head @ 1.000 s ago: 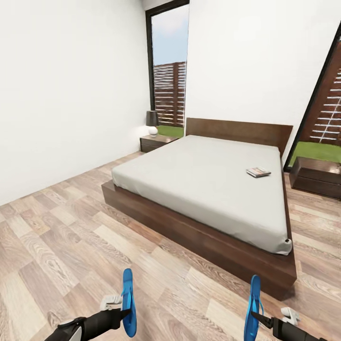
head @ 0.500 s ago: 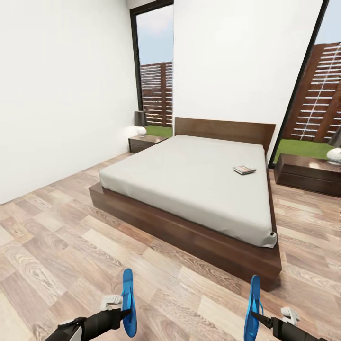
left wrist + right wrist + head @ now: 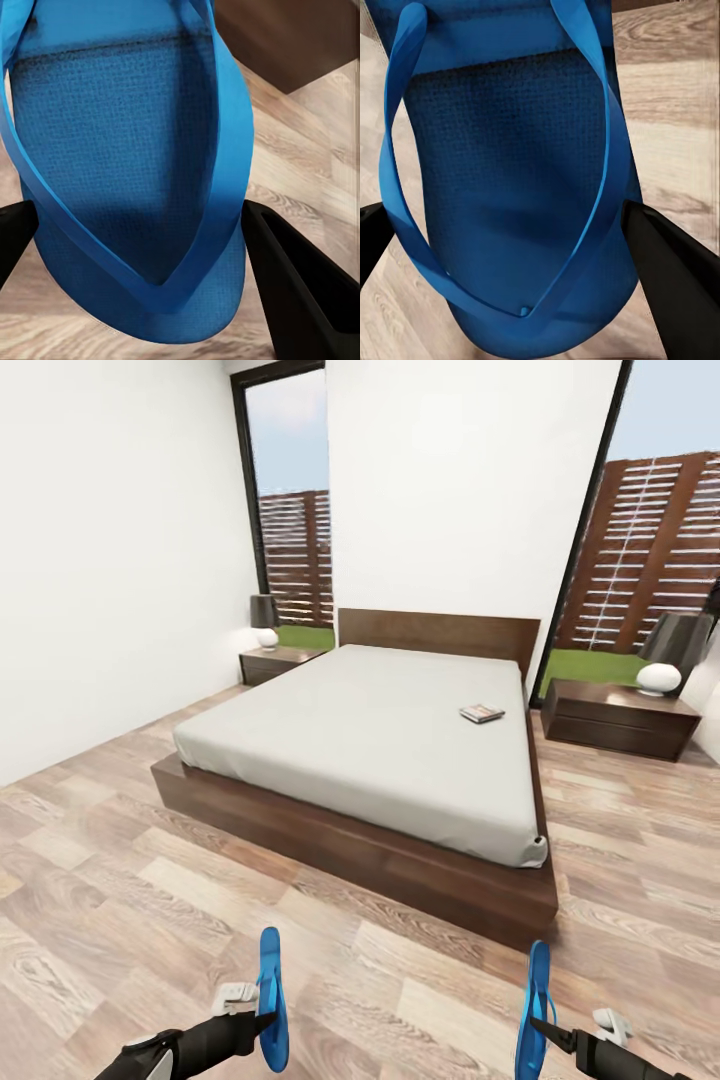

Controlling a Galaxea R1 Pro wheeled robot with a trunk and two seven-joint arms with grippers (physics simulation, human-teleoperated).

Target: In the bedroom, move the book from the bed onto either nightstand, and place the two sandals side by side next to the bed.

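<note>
Two sandals ride in the grippers while the bedroom opens ahead, its wood-plank floor (image 3: 120, 880) running up to the bed (image 3: 370, 750), the largest thing here, with its headboard against the far white wall. A nightstand (image 3: 612, 718) stands just off the bed's right head corner and a second nightstand (image 3: 272, 662) off the left head corner, each carrying a lamp (image 3: 662, 652). The book (image 3: 482, 712) lies on the mattress near its right edge, toward the headboard. The left gripper (image 3: 262, 1018) pinches the left sandal (image 3: 270, 1010) and the right gripper (image 3: 535, 1028) pinches the right sandal (image 3: 536, 1010), each held on edge above the floor; in the wrist views the dark fingers (image 3: 300, 292) seem to press on the sole's edges. To do this step well, I judge the robot should roll on to the bare floor beside the bed frame, lower both soles flat, toes the same way, and let go only once they rest parallel and close together. The book's cover lettering is too small to read, and no brand shows on the sandals.
</note>
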